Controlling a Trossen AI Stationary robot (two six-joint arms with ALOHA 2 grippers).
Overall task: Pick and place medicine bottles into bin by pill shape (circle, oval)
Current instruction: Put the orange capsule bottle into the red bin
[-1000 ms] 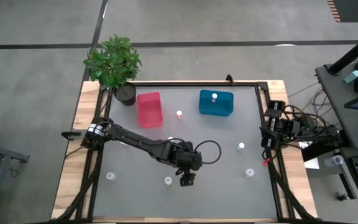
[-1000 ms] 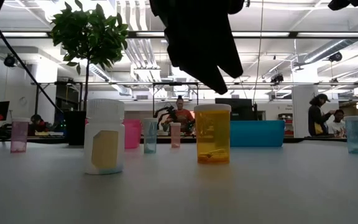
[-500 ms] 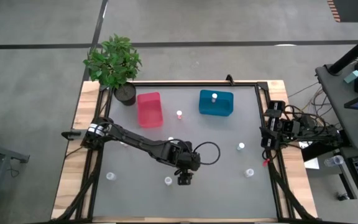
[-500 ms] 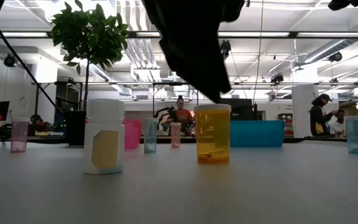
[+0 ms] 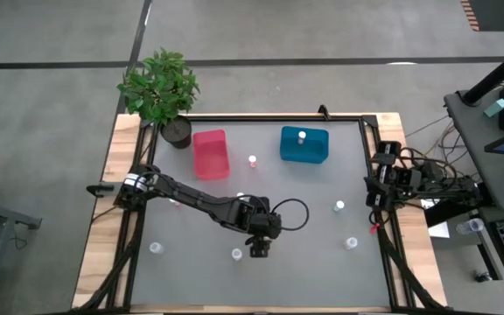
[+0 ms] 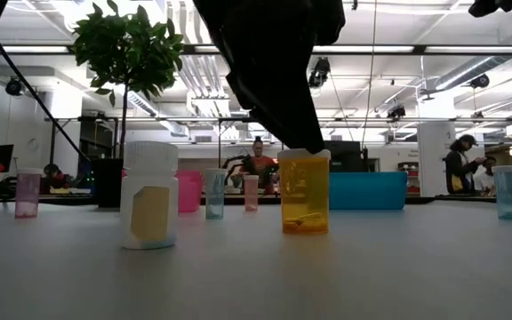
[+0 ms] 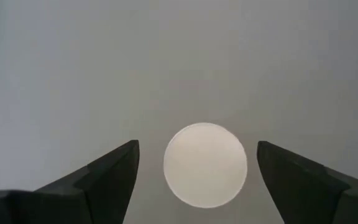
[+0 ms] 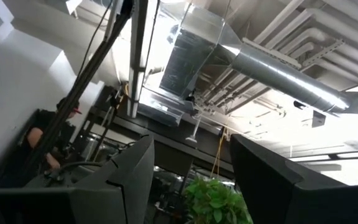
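Med bottle [image 7: 205,165] betw. open left gripper [image 7: 197,168]

You saw a grey worktop [image 5: 322,262] edged in pale wood. On it sat a pink-red bin [image 5: 209,153] and a teal-blue bin [image 5: 304,146]. One bottle [image 6: 304,191] was amber-yellow; the closest bottle [image 6: 149,196] was white with a tan label. A white round cap [image 7: 205,164] showed between the dark fingers [image 7: 98,177]. The plant [image 5: 158,85] was green in a dark pot [image 5: 177,131].
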